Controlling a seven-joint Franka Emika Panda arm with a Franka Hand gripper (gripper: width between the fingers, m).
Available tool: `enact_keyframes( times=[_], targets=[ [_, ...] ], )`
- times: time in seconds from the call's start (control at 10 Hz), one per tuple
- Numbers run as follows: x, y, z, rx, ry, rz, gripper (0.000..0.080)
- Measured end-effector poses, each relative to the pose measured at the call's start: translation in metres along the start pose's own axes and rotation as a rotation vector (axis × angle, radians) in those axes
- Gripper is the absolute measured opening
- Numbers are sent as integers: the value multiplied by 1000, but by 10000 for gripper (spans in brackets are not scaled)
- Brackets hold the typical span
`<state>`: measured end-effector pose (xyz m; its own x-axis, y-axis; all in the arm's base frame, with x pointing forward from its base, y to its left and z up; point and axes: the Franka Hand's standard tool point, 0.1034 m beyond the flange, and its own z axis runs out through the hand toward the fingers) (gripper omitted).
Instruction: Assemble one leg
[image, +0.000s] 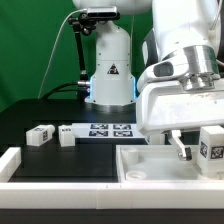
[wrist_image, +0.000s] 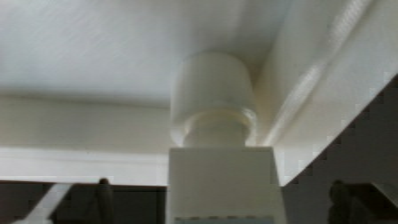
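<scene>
Leg (wrist_image: 222, 170) inside the parted pincer (wrist_image: 217, 210)

Parts on the table
Tray (image: 150, 170) at the near edge, toward the exterior view's right corner; marker board (image: 110, 130) behind it, mid-table; to the exterior view's left of the board, a leg (image: 67, 136), then a second leg (image: 40, 134).

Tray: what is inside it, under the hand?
One leg stands upright in the tray, at the exterior view's right, by the hand. The rest that shows is bare. The hand covers the part of the tray behind it.
</scene>
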<state>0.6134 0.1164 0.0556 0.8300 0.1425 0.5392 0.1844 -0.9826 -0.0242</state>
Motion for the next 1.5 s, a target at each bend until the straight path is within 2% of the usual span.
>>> enact_keyframes(
  times=[0.5, 0.9, 1.2, 1.3, 1.4, 1.5],
  targets=[
    [1, 0, -1, 0, -2, 0, 649],
    [23, 1, -23, 5, -14, 4, 649],
    [28, 12, -21, 1, -51, 4, 649],
    [22, 10, -17, 13, -108, 7, 649],
    [18, 5, -16, 42, -234, 9, 649],
    [22, 4, -17, 60, -311, 10, 649]
  ],
)
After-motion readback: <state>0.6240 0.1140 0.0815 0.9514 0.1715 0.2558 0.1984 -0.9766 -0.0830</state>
